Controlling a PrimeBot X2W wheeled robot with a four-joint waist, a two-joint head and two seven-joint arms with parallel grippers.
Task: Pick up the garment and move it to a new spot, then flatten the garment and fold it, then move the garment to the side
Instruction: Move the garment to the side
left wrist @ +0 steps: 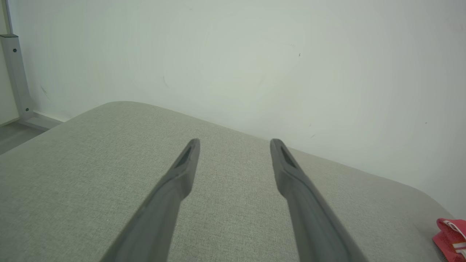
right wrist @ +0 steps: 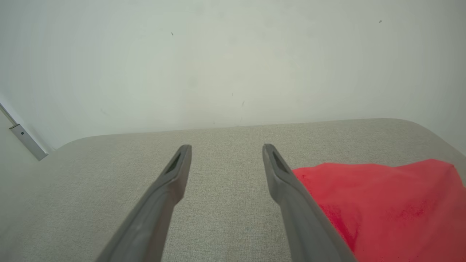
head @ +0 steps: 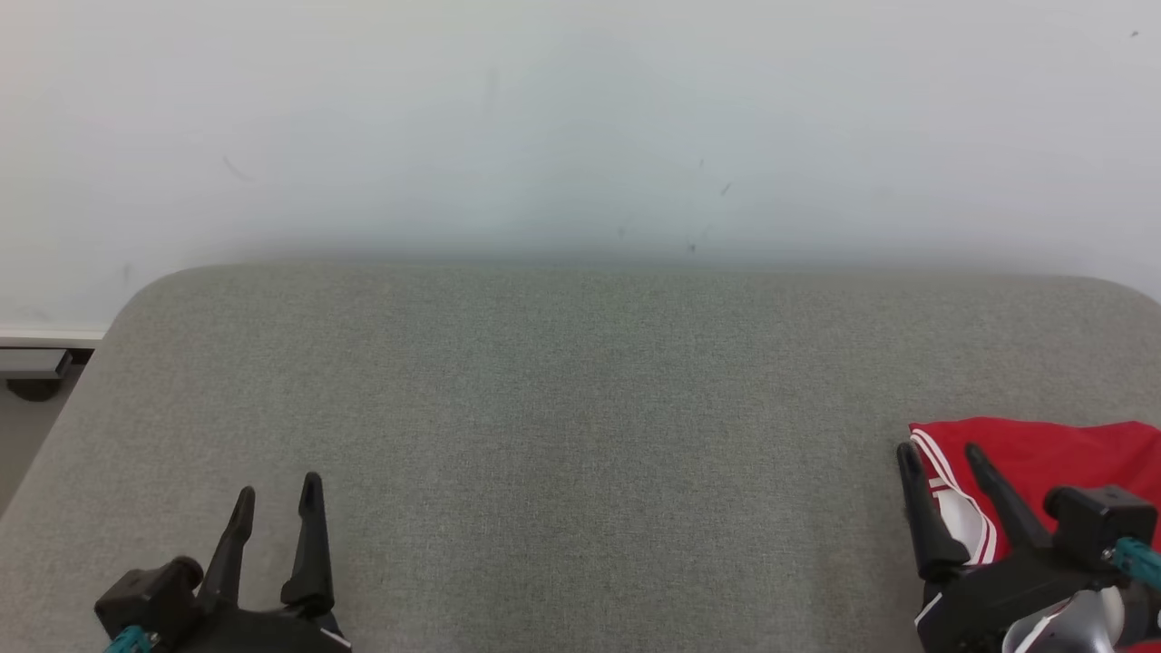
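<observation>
Both sets of jaws are spread wide, nothing gripped between them. The left gripper [head: 278, 487] is held over the near left part of the grey padded table [head: 580, 390], with bare fabric seen between its fingers. The right gripper [head: 940, 450] is held over the table's near right part, just at the left edge of the red garment [head: 1061, 453] (white stripes are seen along that edge); contact can't be made out. The garment is bunched at the table's right side. A pale wall [head: 580, 118] is seen behind the table's far edge.
</observation>
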